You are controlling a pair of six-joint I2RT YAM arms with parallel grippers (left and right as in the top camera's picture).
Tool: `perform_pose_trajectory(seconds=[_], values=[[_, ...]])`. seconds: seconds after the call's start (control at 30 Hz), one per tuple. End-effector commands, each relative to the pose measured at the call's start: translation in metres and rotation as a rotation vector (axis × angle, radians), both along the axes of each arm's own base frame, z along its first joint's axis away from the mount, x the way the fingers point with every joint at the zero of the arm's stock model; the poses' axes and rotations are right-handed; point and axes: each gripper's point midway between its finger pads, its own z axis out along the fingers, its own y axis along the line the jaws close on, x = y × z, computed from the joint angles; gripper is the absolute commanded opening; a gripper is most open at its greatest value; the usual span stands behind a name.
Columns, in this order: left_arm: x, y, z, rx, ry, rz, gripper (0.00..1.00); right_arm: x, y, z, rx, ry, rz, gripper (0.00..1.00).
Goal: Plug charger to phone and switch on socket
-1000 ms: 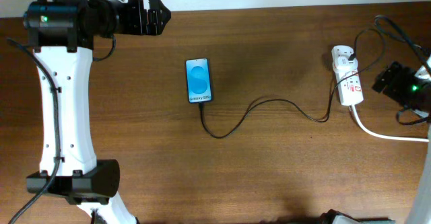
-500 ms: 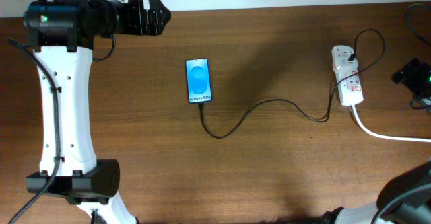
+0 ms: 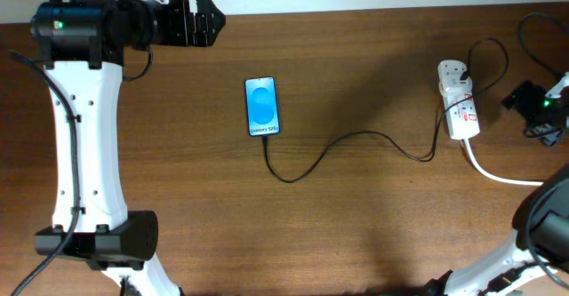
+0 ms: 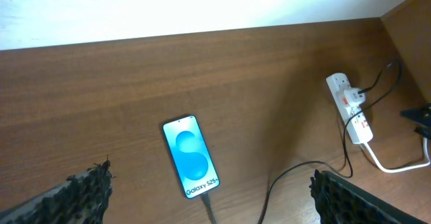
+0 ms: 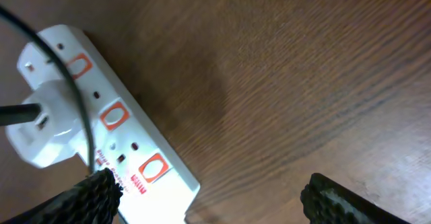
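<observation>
The phone [image 3: 262, 107] lies flat mid-table with its blue screen lit; it also shows in the left wrist view [image 4: 190, 157]. The thin black charger cable [image 3: 356, 135] meets the phone's bottom edge and runs right to a white plug [image 5: 44, 130] seated in the far end of the white socket strip [image 3: 460, 100]. The strip's red-marked switches show in the right wrist view [image 5: 114, 116]. My right gripper [image 3: 520, 98] is open and empty, just right of the strip [image 5: 209, 190]. My left gripper [image 3: 209, 22] is open and empty at the back left, high above the phone [image 4: 210, 183].
The strip's thick white cord [image 3: 507, 176] curves off to the right edge. The left arm's white body [image 3: 80, 136] covers the table's left side. A pale wall [image 4: 168, 9] borders the table's far edge.
My right gripper drew away to the right of the socket strip, then came back a little toward it. The phone, cable, strip and left arm have not moved.
</observation>
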Motion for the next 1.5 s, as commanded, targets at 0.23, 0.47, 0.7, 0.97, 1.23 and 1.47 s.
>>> perform_pose_trajectory(seconds=[0.23,0.47,0.7,0.97,1.23,1.47], values=[[-0.003,0.003,0.010,0.008,-0.030,0.004,1.00,0.030,0.011,-0.027,-0.047,0.014,0.045,0.91],[-0.003,0.003,0.010,0.008,-0.030,0.004,0.99,0.041,0.014,-0.032,-0.084,0.004,0.069,0.91],[-0.003,0.003,0.010,0.008,-0.030,0.004,0.99,0.053,0.016,-0.027,-0.118,-0.027,0.081,0.91],[-0.003,0.003,0.010,0.008,-0.030,0.003,0.99,0.060,0.019,-0.028,-0.126,-0.038,0.081,0.91],[-0.003,0.003,0.010,0.008,-0.030,0.004,0.99,0.058,0.026,-0.062,-0.070,0.013,0.070,0.90],[-0.003,0.003,0.010,0.008,-0.030,0.004,0.99,0.064,0.031,-0.062,-0.078,0.001,0.085,0.90]])
